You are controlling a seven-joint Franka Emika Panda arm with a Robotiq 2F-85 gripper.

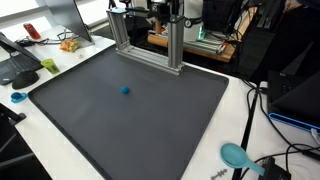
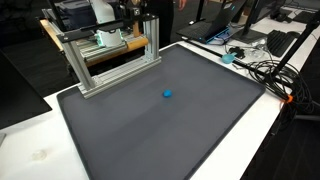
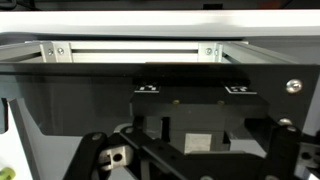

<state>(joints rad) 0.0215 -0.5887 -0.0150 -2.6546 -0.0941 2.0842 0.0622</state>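
Your gripper point(image 3: 190, 160) — fingers point(image 3: 95, 160) spread wide, empty — faces the aluminium frame point(image 3: 140, 50); the blue ball point(image 1: 125, 89) lies untouched on the mat point(image 1: 150, 130).

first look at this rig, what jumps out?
A small blue ball sits alone near the middle of a big dark grey mat, seen in both exterior views. An aluminium frame stands at the mat's far edge, and the wrist view faces it closely, past the open gripper. A teal spoon lies on the white table off one corner.
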